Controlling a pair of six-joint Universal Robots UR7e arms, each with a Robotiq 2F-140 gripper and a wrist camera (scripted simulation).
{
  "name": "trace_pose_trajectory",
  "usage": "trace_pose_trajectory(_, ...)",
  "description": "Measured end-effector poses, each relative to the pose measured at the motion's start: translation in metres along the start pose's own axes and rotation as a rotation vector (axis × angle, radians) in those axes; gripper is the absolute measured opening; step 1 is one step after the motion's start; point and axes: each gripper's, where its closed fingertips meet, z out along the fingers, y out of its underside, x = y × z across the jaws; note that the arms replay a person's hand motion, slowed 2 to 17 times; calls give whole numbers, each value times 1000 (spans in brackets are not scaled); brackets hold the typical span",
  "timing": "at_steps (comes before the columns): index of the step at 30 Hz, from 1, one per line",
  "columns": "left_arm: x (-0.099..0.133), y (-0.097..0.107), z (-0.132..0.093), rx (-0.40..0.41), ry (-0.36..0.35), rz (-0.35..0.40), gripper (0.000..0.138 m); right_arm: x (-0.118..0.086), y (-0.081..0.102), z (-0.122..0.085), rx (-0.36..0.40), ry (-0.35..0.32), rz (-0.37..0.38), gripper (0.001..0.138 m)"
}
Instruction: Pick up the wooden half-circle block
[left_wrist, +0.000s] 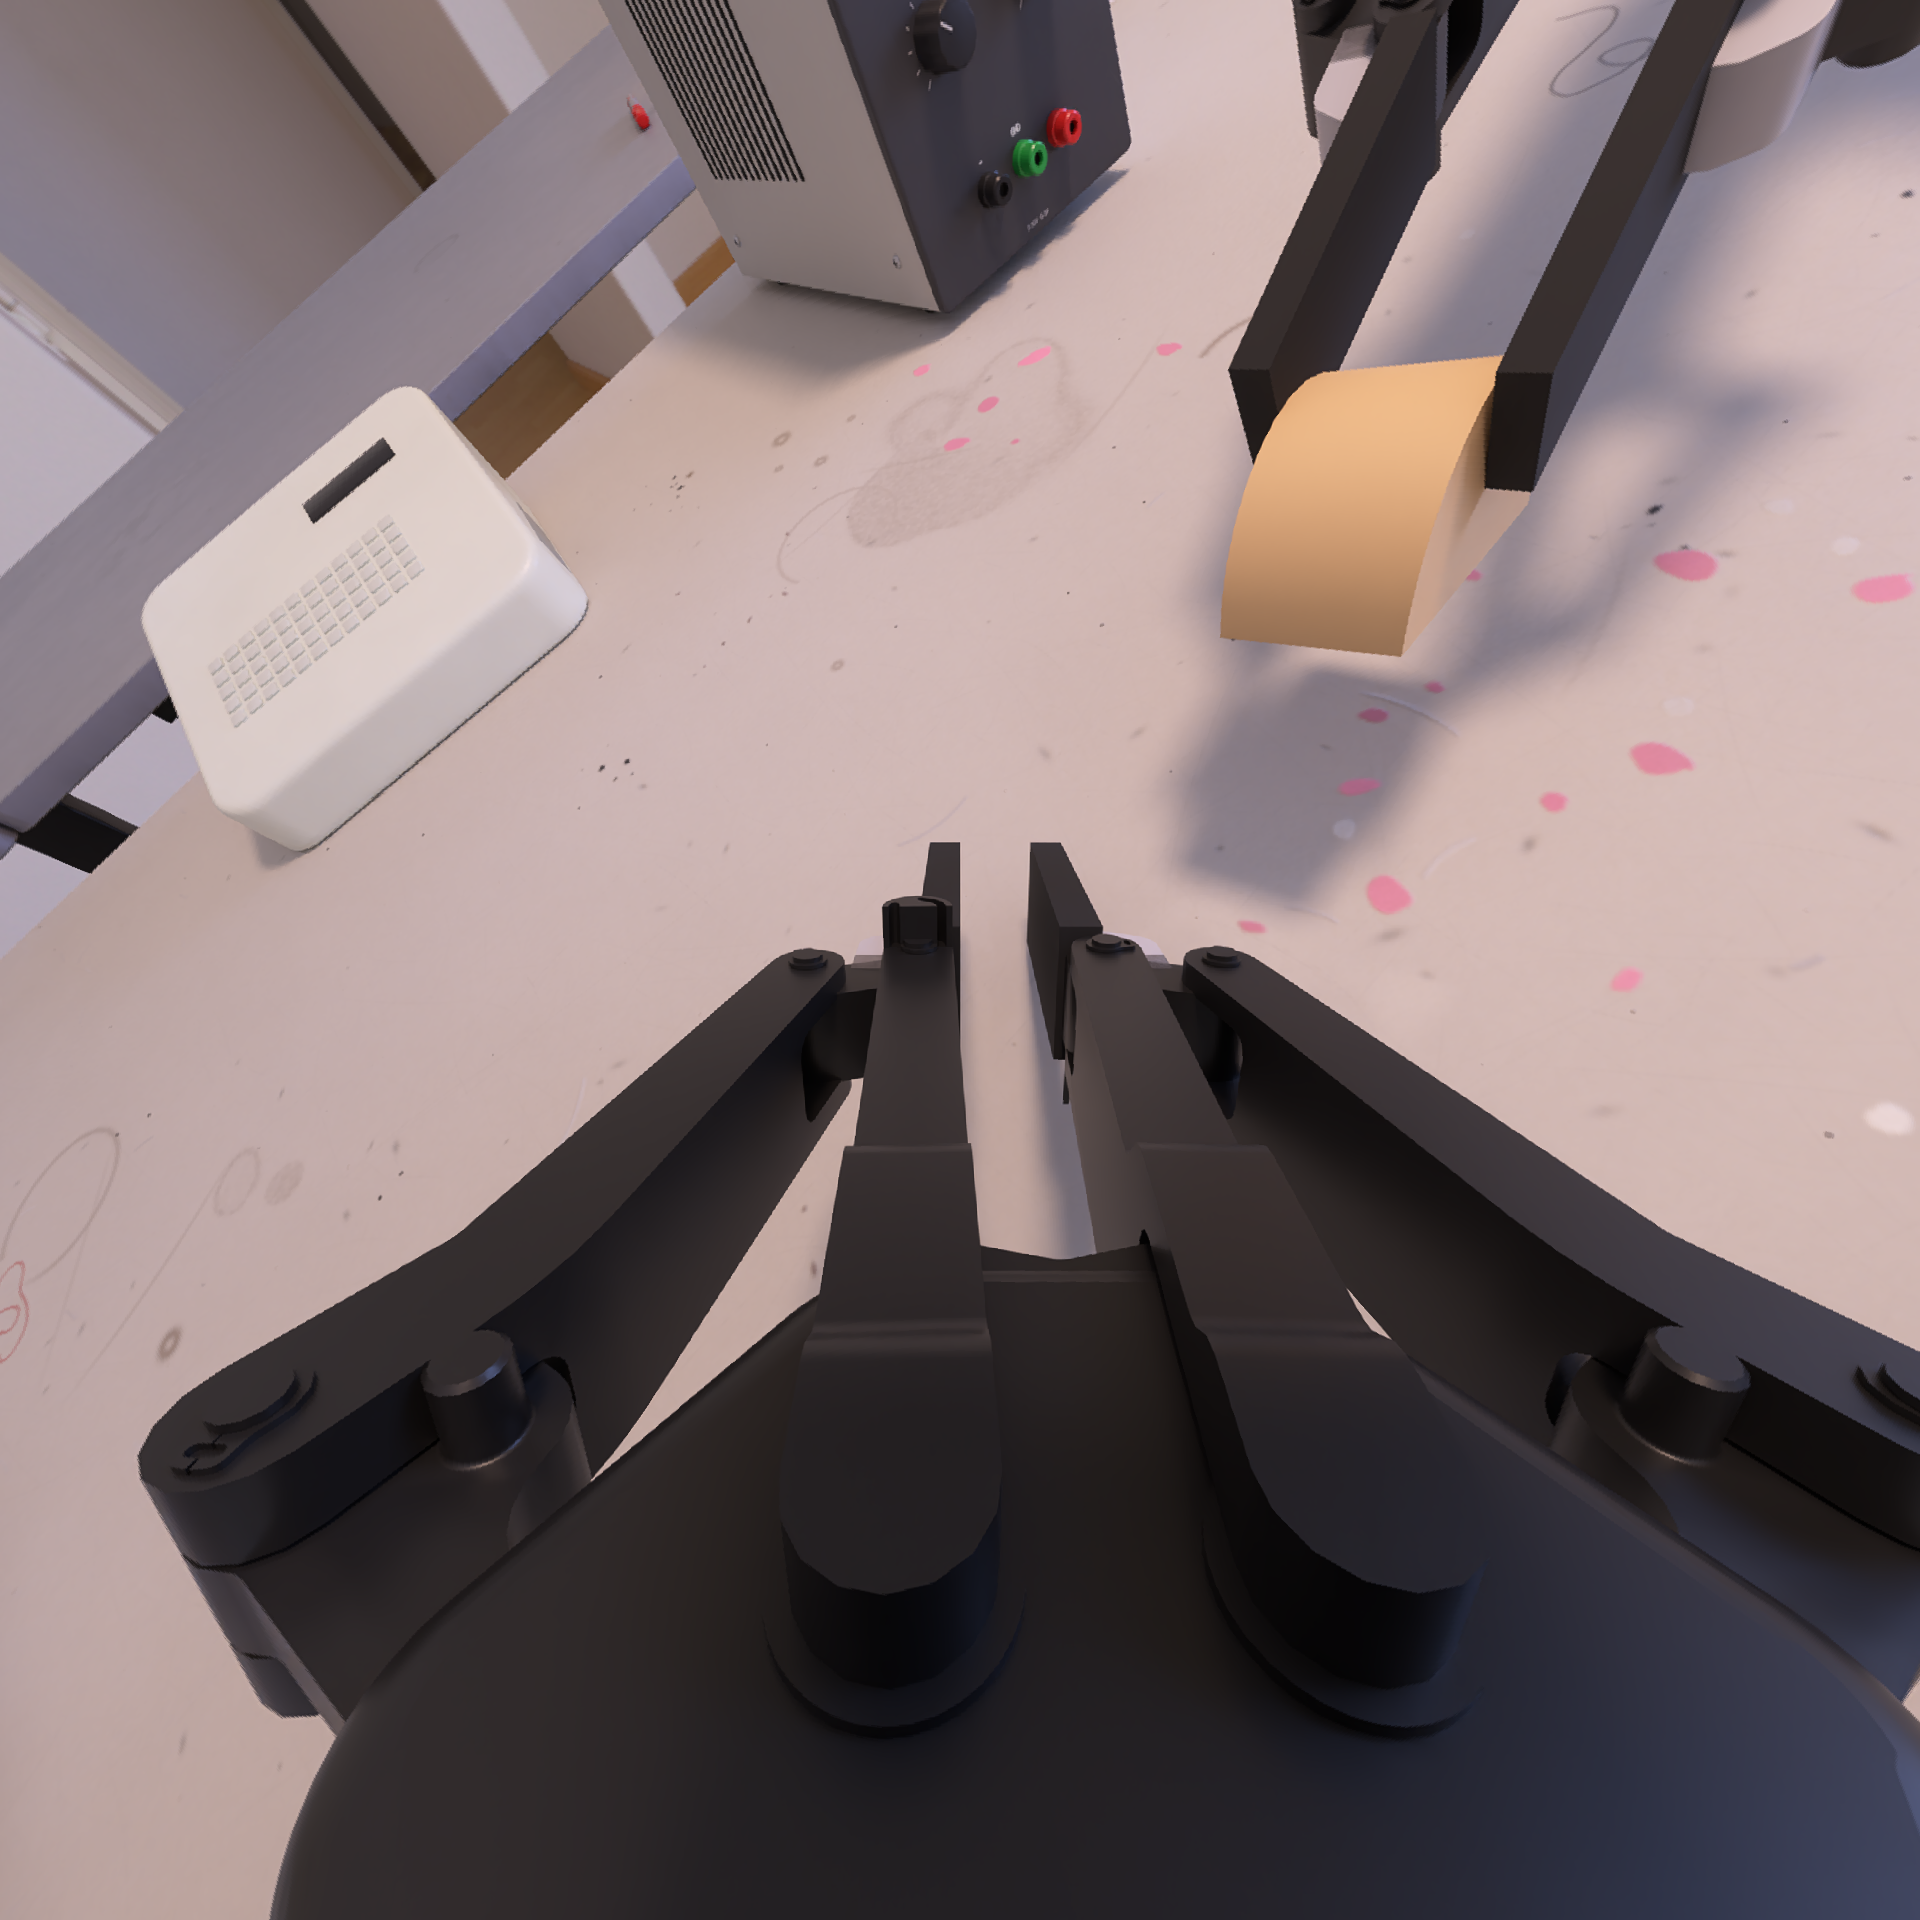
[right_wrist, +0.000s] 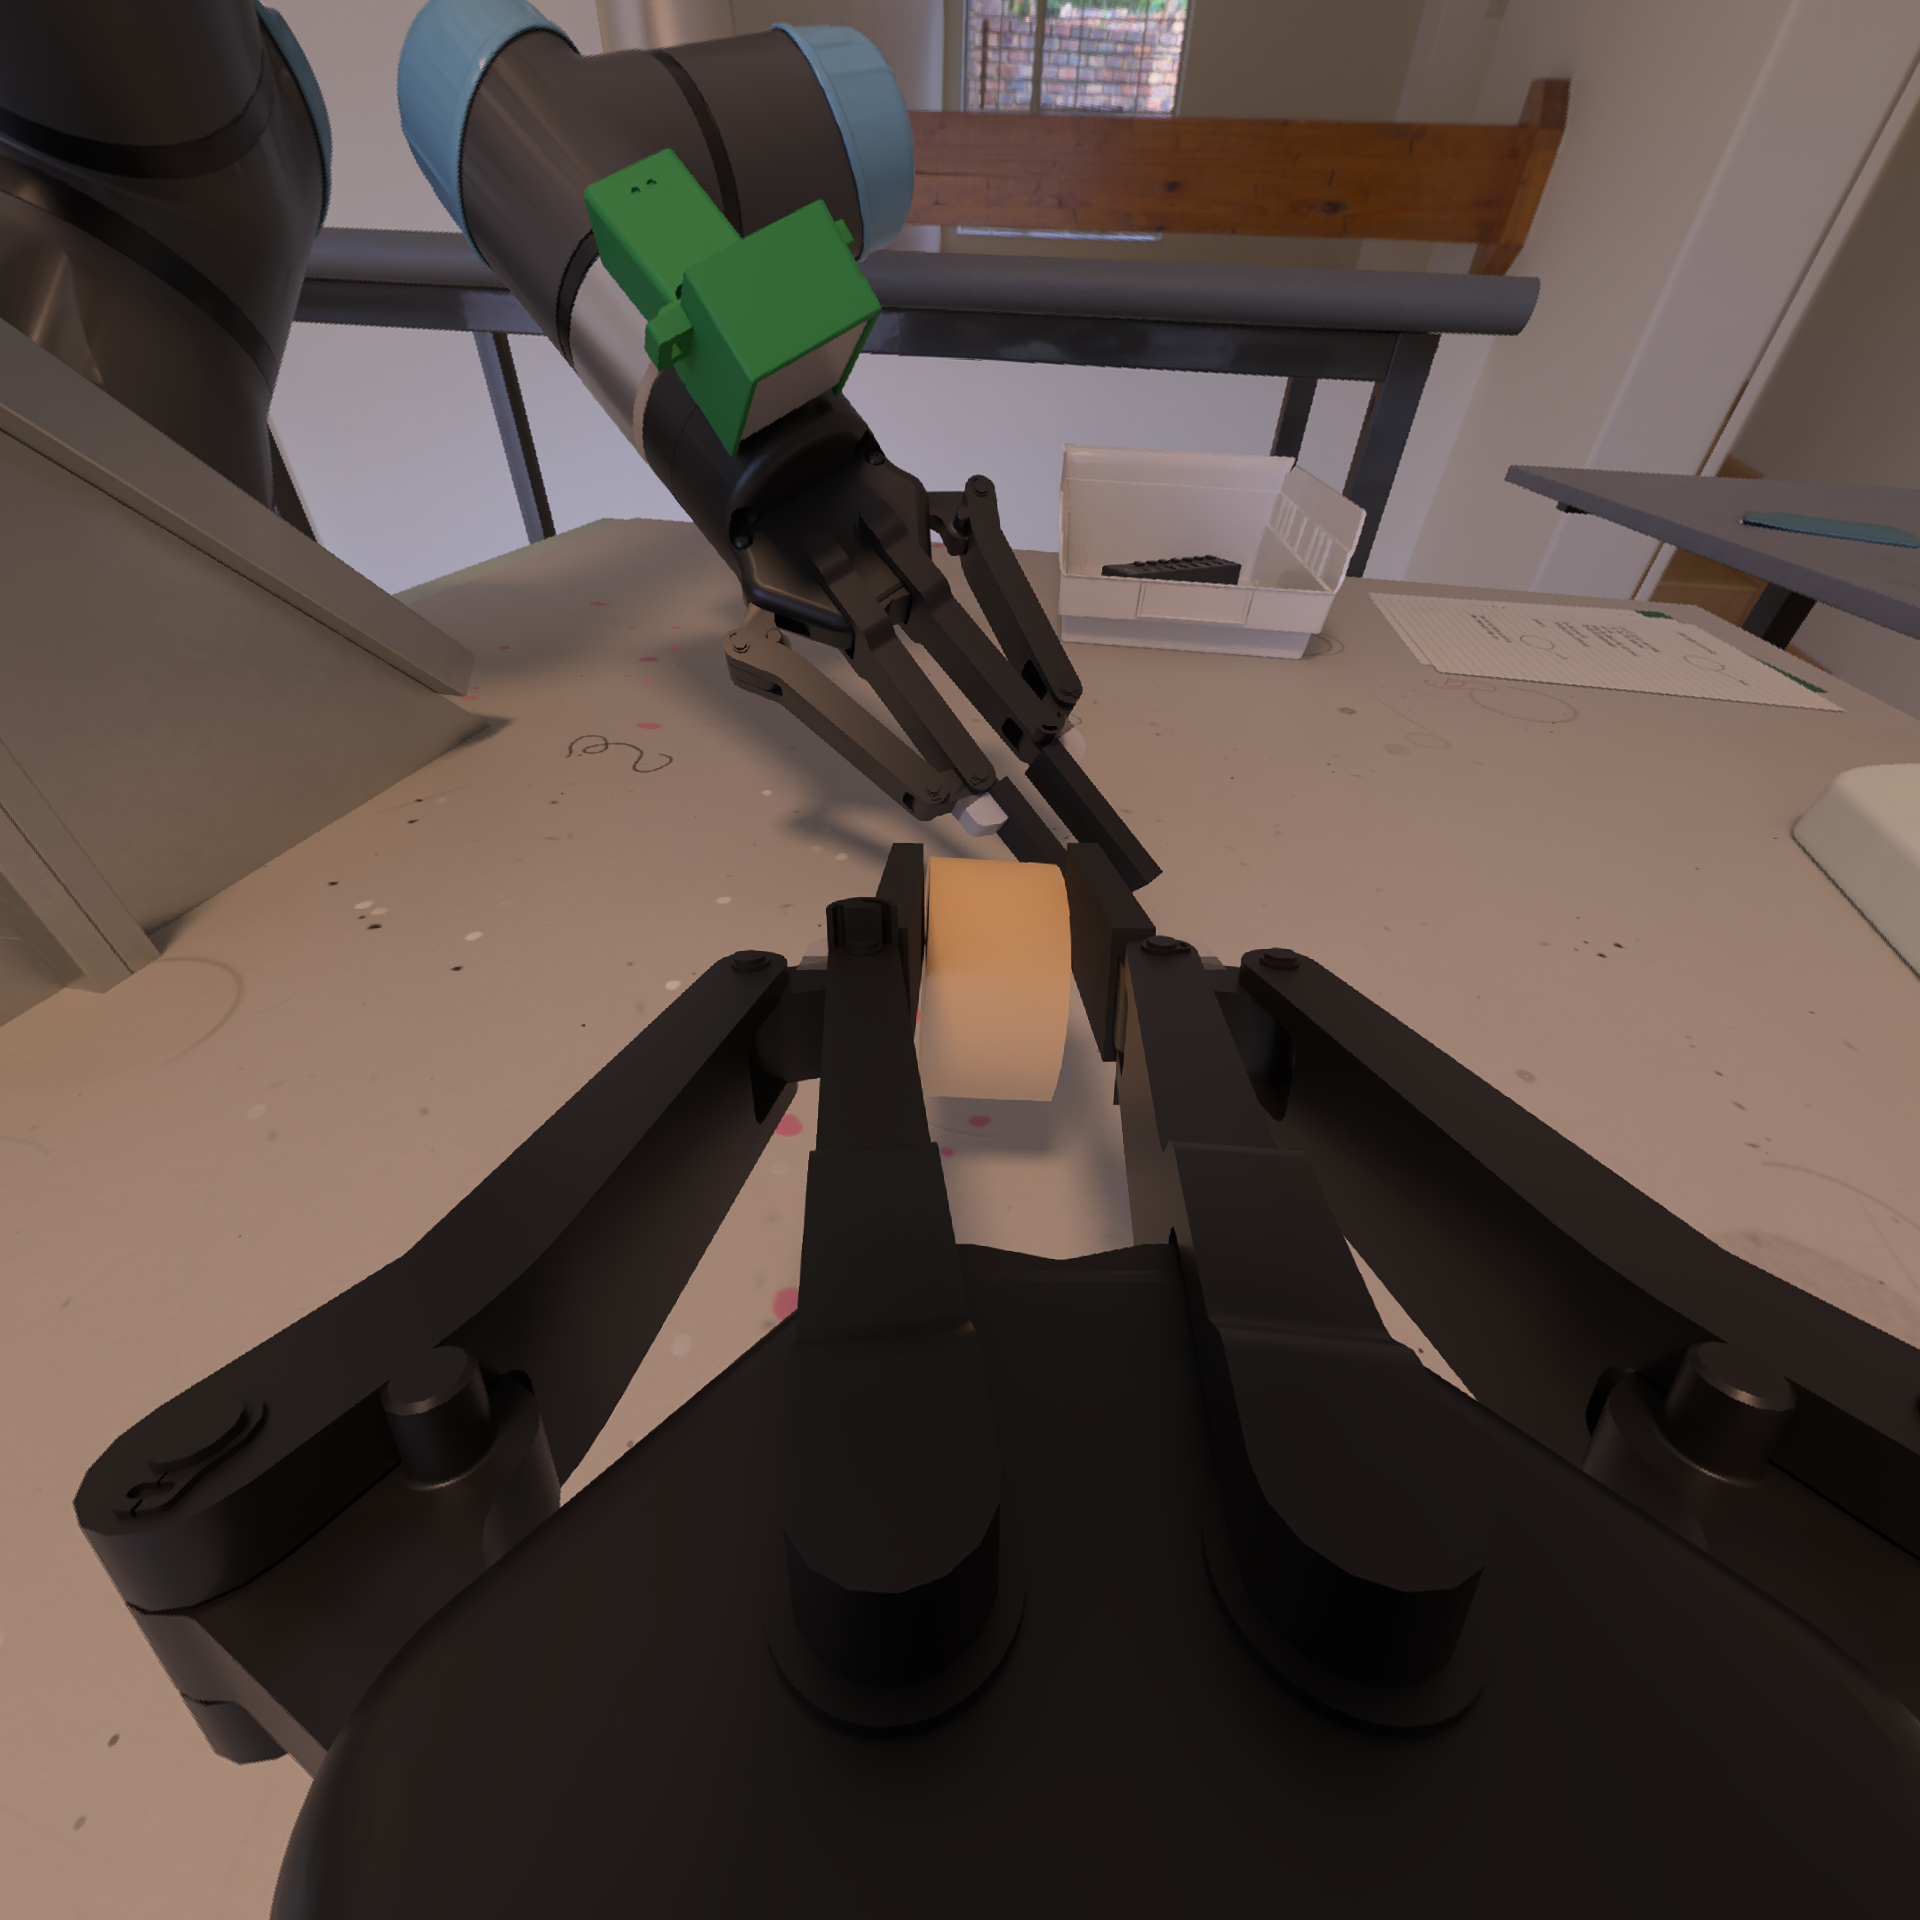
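The wooden half-circle block (right_wrist: 995, 977) is tan with a curved face. My right gripper (right_wrist: 997, 883) is shut on the block, one finger on each flat side, and holds it above the table with its shadow below. In the left wrist view the block (left_wrist: 1340, 509) hangs at the upper right between the right gripper's fingers (left_wrist: 1382, 416). My left gripper (left_wrist: 994, 868) is shut and empty, fingertips nearly together, low over the table. It also shows in the right wrist view (right_wrist: 1101, 842), just behind the block.
A white device with a keypad (left_wrist: 353, 613) sits at the table's left edge. A grey instrument box with coloured sockets (left_wrist: 883, 145) stands at the back. A white bin (right_wrist: 1195, 551), a sheet of paper (right_wrist: 1590, 649) and a grey box (right_wrist: 156, 675) lie around.
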Motion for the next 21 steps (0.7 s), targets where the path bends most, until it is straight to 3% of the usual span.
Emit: trace_pose_trajectory(21, 0, 0, 0, 0, 0, 1, 18, -2, 2, 1, -5, -13, -2, 36)
